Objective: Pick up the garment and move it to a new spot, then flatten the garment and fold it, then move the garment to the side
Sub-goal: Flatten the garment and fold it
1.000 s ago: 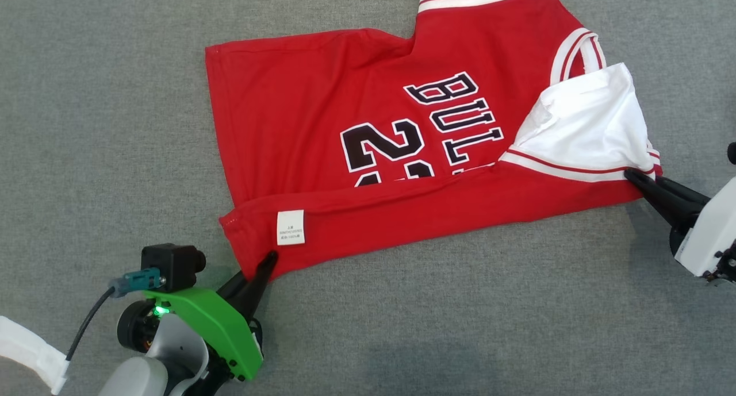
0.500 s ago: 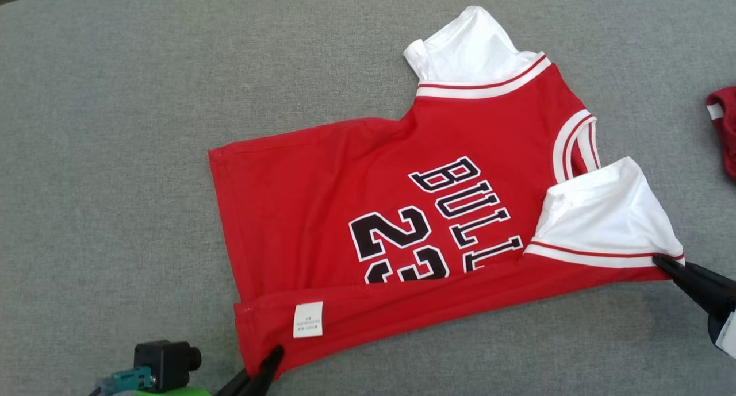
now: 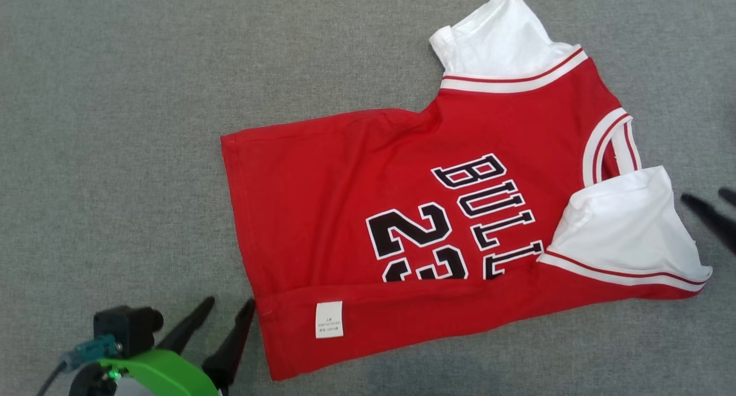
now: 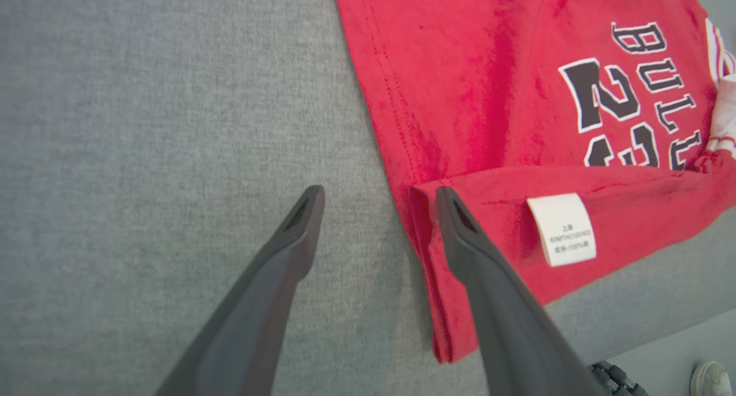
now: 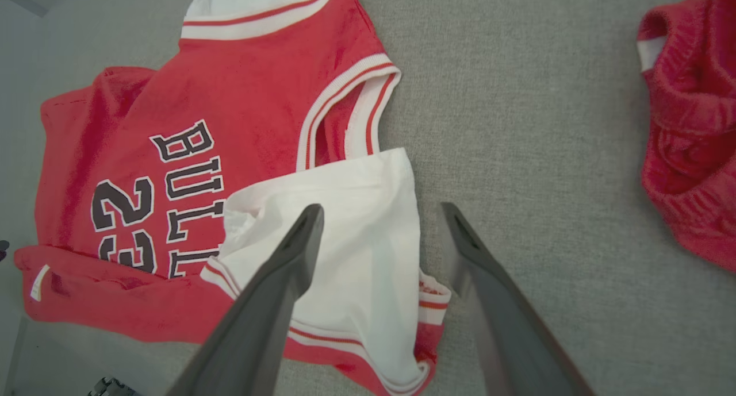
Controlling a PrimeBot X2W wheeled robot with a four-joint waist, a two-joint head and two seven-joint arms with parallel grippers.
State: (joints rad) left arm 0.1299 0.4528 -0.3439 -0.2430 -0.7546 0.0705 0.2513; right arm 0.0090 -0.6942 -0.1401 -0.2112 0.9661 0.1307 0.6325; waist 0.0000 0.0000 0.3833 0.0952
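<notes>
The garment point(image 3: 356, 189), a bright red jersey with black lettering and white sleeve panels, lies spread on the grey surface. Its near edge is folded up, showing a white label point(image 3: 329, 320). My left gripper point(image 3: 229, 304) stands open at the lower left, just off the garment's near-left corner and holding nothing. In the left wrist view that gripper point(image 4: 379, 195) has one finger over the folded hem of the garment point(image 4: 489, 97). My right gripper point(image 3: 706, 196) is open by the white sleeve. In the right wrist view it point(image 5: 380, 209) hovers above the sleeve of the garment point(image 5: 230, 97).
The grey fabric surface point(image 3: 115, 126) stretches wide to the left and behind the jersey. A second crumpled red cloth point(image 5: 690, 154) lies further right. The surface's edge point(image 4: 661, 327) runs close to the jersey's near hem.
Both grippers were shut on the garment's near corners; now both are open and have drawn back off the cloth. The head camera has also shifted.
</notes>
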